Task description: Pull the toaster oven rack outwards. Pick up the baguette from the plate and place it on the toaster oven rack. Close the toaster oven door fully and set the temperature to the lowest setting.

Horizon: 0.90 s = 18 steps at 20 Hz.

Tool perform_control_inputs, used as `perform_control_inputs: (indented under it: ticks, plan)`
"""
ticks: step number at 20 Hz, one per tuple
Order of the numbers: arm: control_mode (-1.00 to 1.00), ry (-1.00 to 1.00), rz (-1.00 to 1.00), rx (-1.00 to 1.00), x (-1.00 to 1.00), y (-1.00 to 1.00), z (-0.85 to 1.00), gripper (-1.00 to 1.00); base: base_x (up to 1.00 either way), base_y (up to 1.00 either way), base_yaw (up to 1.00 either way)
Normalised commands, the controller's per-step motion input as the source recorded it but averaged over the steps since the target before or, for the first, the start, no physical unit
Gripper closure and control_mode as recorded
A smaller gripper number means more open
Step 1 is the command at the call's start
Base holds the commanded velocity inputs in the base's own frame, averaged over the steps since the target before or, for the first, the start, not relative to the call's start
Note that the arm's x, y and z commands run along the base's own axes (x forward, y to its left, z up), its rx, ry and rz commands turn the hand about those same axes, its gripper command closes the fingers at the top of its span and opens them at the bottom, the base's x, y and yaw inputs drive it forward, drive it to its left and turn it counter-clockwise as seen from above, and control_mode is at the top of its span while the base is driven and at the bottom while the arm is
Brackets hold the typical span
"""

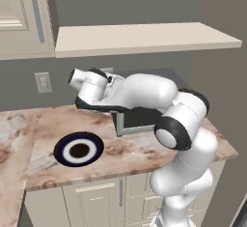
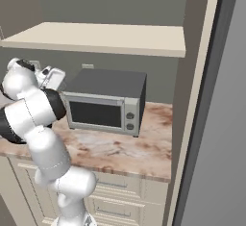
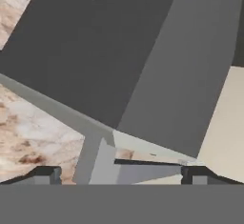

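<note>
The toaster oven stands on the marble counter against the back wall. Its door looks shut, with two knobs at the right. The rack is hidden behind the door. The plate lies bare on the counter to the oven's left, and the baguette is out of view. My gripper hovers by the oven's upper left corner. In the hand view my gripper is open, its fingertips wide apart over the oven's dark top and silver front frame, holding nothing.
A beige shelf hangs above the oven. A wall outlet sits left of it, and an upper cabinet is at far left. A tall panel bounds the counter on the right. My own arm crosses the oven's front.
</note>
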Motion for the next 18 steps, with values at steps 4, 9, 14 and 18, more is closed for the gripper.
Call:
perform_control_inputs:
  ticks: [4,9,14,18]
  plan:
    - [-1.00,-0.01,-0.13,0.00,0.00,1.00,0.52,-1.00,0.00,0.00,0.00]
    - [-1.00,-0.07,-0.04,0.00,-0.30,0.71,0.45,-1.00,0.00,0.00,0.00]
    - [-1.00,-0.18,0.00,-0.02,-1.00,0.00,-0.20,-1.00,0.00,0.00,0.00]
    - [-1.00,-0.23,0.00,0.00,-1.00,-0.16,-0.11,-1.00,0.00,0.00,0.00]
